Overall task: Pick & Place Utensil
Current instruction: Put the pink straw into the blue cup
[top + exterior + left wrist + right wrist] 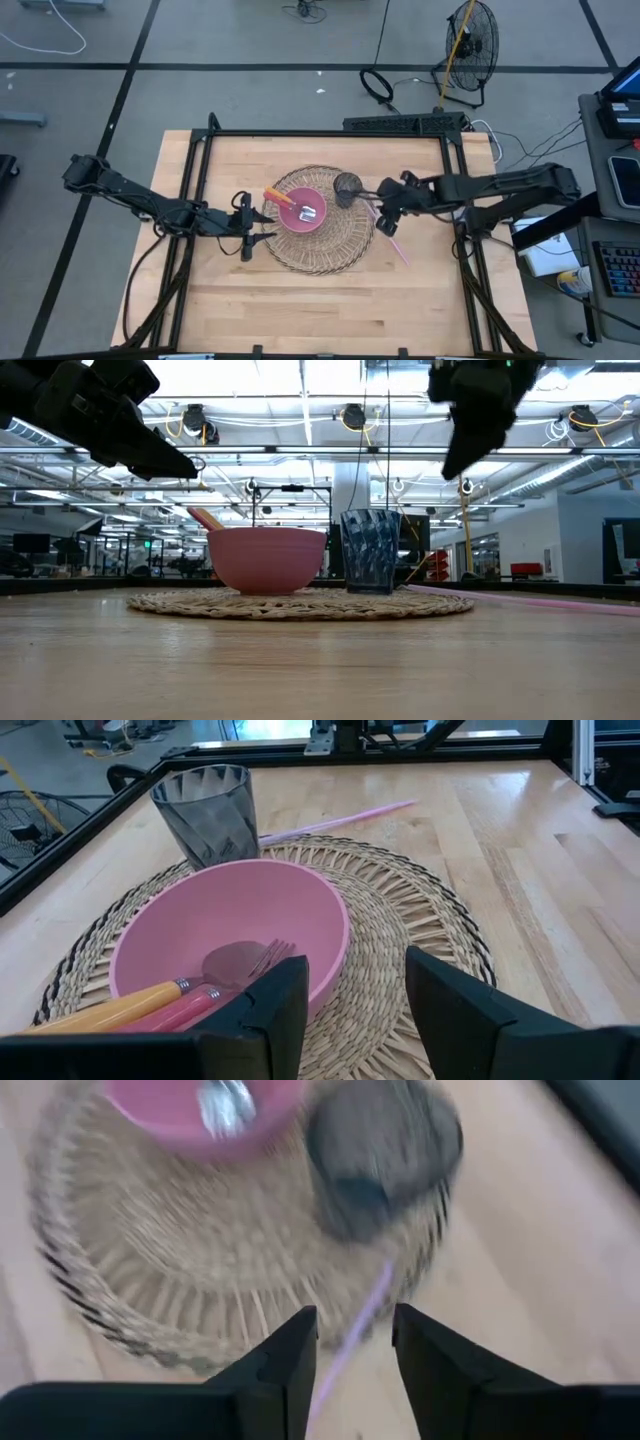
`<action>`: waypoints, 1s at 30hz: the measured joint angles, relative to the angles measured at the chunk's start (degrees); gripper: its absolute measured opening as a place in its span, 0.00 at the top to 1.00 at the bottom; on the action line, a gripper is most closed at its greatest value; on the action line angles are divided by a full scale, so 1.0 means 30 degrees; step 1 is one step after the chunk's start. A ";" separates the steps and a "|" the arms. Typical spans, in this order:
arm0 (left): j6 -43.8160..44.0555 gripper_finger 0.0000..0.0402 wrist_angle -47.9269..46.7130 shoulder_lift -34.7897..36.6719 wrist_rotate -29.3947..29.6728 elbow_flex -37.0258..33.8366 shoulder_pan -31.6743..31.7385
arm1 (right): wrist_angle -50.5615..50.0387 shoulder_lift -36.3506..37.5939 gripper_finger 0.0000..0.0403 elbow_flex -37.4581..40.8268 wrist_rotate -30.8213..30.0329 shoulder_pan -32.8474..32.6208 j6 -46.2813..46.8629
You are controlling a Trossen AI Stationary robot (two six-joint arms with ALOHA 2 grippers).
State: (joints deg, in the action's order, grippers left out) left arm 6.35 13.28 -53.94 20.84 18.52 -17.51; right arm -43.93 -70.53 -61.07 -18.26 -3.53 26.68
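The pink straw [391,238] lies on the worktop [300,300] with one end on the woven mat's edge. The right gripper [385,215] hovers over it, fingers spread and empty; the left gripper [252,228] is likewise released beside the pink bowl [303,212].

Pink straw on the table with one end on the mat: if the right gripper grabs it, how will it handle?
The pink straw is long and thin, so it is probably light and may flex or slip in the right gripper, whose jaws are open above it. It lies on the table with one end on the woven mat's edge, so a nudge could roll it away.
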 joint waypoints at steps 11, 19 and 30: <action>0.0015 0.58 -0.0030 -0.0001 -0.0295 0.0000 0.0000 | -0.0082 -0.0259 0.65 0.3915 0.0109 0.0066 0.4322; 0.0051 0.58 -0.0036 -0.0004 -0.0364 0.0000 0.0004 | 0.4081 -0.0273 0.55 0.6130 0.0647 0.0211 0.3799; 0.0051 0.58 -0.0036 -0.0004 -0.0364 0.0000 0.0002 | 0.6702 -0.0266 0.46 0.7853 0.2196 0.1223 0.4333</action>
State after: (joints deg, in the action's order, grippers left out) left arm 6.50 13.17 -53.95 19.75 18.52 -17.50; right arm -23.82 -71.33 -37.51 -11.67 0.13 39.68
